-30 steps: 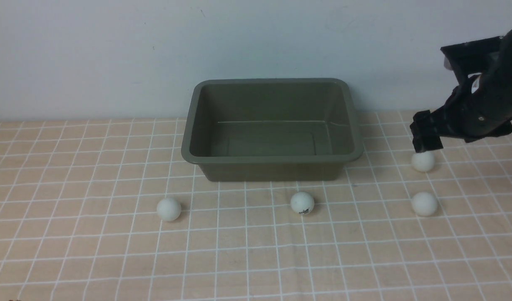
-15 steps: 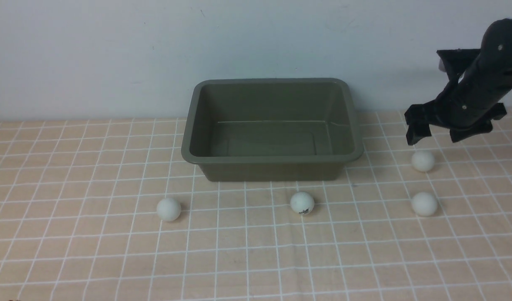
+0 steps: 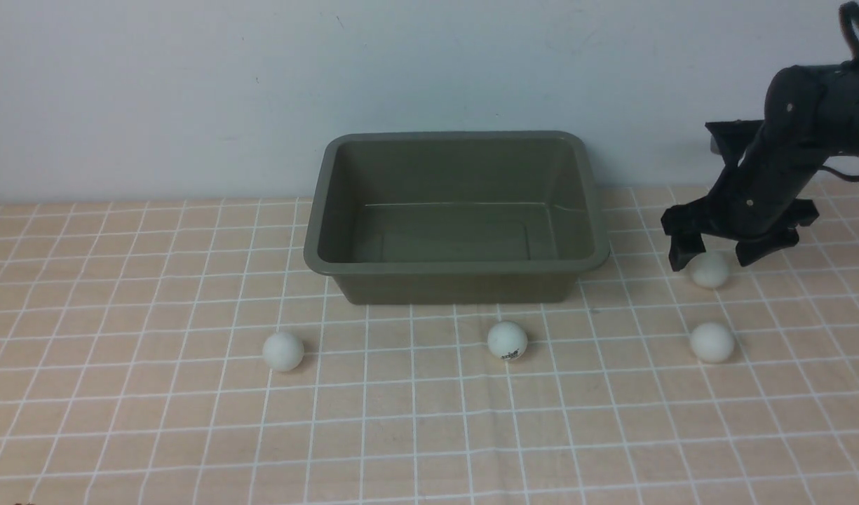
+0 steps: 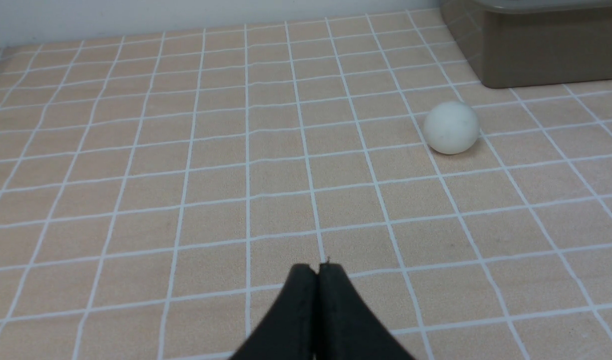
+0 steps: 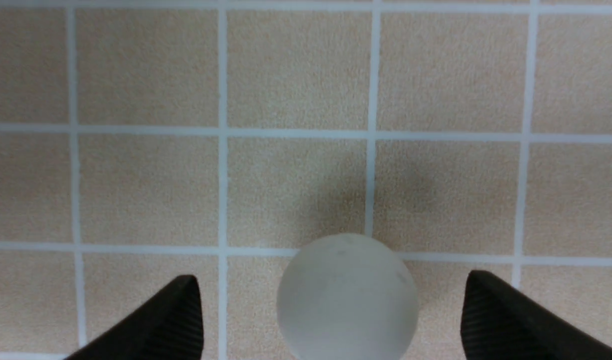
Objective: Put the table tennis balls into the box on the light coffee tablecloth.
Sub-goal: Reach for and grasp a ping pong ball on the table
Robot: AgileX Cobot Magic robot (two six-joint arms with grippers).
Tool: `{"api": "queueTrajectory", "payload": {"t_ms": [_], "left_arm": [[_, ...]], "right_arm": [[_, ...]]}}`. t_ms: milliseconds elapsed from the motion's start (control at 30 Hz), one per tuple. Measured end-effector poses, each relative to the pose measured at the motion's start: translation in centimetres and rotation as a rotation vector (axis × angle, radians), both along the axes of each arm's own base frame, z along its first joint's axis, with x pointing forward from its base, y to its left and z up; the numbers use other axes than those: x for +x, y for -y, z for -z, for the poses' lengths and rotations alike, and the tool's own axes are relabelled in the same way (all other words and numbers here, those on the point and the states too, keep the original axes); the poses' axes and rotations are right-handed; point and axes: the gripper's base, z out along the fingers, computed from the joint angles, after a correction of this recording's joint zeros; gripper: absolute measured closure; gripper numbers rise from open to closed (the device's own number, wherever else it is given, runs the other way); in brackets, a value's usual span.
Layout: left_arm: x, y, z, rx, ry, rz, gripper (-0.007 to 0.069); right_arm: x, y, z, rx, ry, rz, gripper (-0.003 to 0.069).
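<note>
The olive-grey box [image 3: 457, 266] stands empty at the back middle of the light coffee tablecloth [image 3: 120, 421]. Several white table tennis balls lie on the cloth: one at front left [image 3: 283, 351], a lettered one [image 3: 507, 341] before the box, one at front right [image 3: 712, 342], and one behind it [image 3: 709, 271]. My right gripper [image 3: 711, 259] points down over that rear right ball, open, one finger on each side. In the right wrist view the ball [image 5: 346, 296] sits between the fingertips [image 5: 183, 310], with gaps on both sides. My left gripper [image 4: 316, 272] is shut and empty, low over the cloth.
A pale wall runs behind the table. In the left wrist view the front left ball [image 4: 451, 128] lies ahead of the gripper, near a corner of the box [image 4: 535, 60].
My right arm has swung down and a little left, turning its open fingers downward until they straddle the rear right ball. The balls and box have not moved.
</note>
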Motion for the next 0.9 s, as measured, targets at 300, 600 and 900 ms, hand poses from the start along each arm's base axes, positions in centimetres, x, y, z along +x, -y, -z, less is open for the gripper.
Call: {"api": "queueTrajectory", "payload": {"t_ms": [300, 600, 900], "left_arm": [[0.0, 0.0, 0.0, 0.000, 0.000, 0.000, 0.0693], [0.0, 0.0, 0.0, 0.000, 0.000, 0.000, 0.0693], [0.0, 0.0, 0.0, 0.000, 0.000, 0.000, 0.0693]], "right_arm": [[0.1, 0.2, 1.8, -0.010, -0.038, -0.001, 0.0122], [0.1, 0.2, 1.8, -0.012, -0.040, -0.003, 0.0296], [0.9, 0.1, -1.5, -0.001, -0.054, 0.000, 0.0296]]}}
